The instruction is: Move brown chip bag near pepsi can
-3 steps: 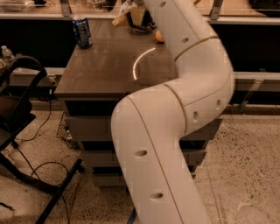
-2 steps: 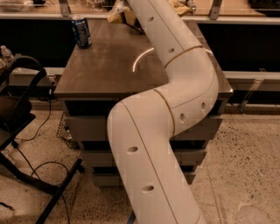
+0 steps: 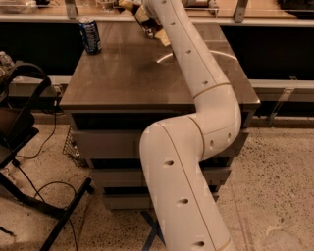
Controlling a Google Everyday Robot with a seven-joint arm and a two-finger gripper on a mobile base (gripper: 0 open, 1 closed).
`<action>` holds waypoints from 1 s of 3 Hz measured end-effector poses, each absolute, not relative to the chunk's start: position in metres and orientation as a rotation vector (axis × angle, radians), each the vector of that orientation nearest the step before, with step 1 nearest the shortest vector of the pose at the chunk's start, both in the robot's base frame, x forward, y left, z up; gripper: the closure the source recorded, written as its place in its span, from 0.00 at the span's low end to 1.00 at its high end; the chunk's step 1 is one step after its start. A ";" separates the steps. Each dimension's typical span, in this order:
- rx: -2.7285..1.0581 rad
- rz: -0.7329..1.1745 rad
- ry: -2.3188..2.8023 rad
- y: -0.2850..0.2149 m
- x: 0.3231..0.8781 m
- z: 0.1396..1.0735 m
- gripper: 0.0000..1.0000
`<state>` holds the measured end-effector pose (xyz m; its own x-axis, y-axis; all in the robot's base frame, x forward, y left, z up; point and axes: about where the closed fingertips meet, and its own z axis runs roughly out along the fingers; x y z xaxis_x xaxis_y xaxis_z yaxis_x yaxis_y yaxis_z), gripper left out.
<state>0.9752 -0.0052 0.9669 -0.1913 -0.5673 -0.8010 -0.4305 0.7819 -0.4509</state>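
Gripper (image 3: pixel 145 11) first, Ana says: where does it stand?

Tomas answers that it is at the far edge of the table (image 3: pixel 122 78), at the very top of the view, right at the brown chip bag (image 3: pixel 149 27). The white arm (image 3: pixel 196 98) covers most of it, but it is shut, pinching the bag.

Ana asks where the bag is, then.

Tomas says it is at the back of the table, near the middle, crumpled. It hangs above the table, he says. The pepsi can (image 3: pixel 90 35) stands upright at the far left corner, well apart from the bag. Left of the table, a black stand (image 3: pixel 19 122) is on the speckled floor (image 3: pixel 274 196).
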 end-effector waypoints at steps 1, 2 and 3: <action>-0.683 0.078 1.746 0.014 0.986 0.956 1.00; -0.666 0.230 1.682 0.047 0.987 0.954 1.00; -0.666 0.256 1.676 0.054 0.987 0.951 0.85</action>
<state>0.9865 0.0538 0.9511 -0.0814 -0.2843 -0.9553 -0.5561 0.8084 -0.1932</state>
